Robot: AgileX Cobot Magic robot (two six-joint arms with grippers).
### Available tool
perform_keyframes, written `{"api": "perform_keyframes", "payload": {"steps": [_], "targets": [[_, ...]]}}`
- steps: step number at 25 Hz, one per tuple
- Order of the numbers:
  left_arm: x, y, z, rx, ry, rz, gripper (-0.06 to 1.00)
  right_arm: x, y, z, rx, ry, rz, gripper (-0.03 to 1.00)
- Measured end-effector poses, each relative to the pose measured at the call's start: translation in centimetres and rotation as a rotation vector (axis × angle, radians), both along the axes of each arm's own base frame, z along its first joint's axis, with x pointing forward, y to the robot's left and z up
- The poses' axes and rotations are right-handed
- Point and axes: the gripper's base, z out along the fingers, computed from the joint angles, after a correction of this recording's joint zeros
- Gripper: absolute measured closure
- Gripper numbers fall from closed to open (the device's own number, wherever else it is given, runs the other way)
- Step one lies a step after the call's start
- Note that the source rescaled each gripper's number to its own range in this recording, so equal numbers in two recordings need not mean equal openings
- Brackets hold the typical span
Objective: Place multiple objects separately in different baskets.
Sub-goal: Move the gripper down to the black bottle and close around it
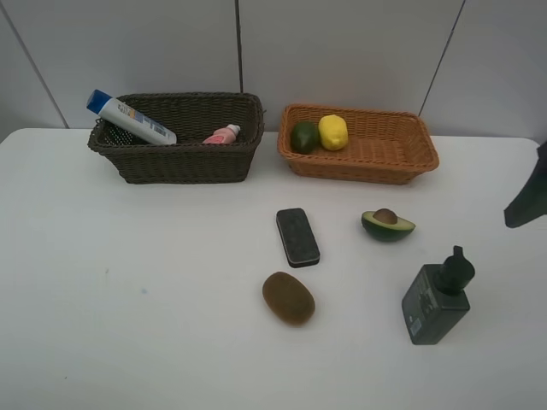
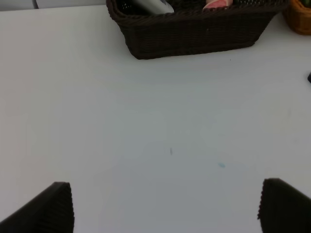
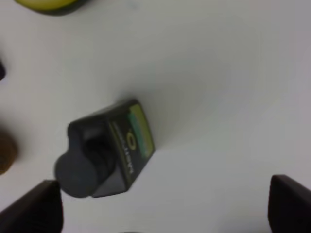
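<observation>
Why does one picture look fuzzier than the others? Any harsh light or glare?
Right wrist view: blurred throughout, the label on the pump bottle hard to read, the avocado smeared at the edge. Left wrist view: sharper, the weave of the dark basket shows clearly. High view: even light, only a faint soft shadow under the kiwi, no glare.

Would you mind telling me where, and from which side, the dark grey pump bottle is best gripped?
The dark grey pump bottle stands upright with flat side faces, so I would grip its squarish body below the pump head. The open right gripper could come down from above and close across two opposite faces, straddling the pump head.
</observation>
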Motion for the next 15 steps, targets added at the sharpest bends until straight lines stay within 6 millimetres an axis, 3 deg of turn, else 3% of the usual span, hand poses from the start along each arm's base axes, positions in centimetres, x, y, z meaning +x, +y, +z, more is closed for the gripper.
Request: {"api": "perform_keyframes", "payload": {"steps": [7,15], "targets": [[0.0,0.0,0.0,0.0,0.0,0.0,-0.05,-0.6,4.0,-0.3,-0.044,0.034,0.132,-0.03],[0.0,0.0,0.0,0.0,0.0,0.0,-0.05,-0.5,8.4,-2.2,-0.13,0.1,0.257,-0.03]]}}
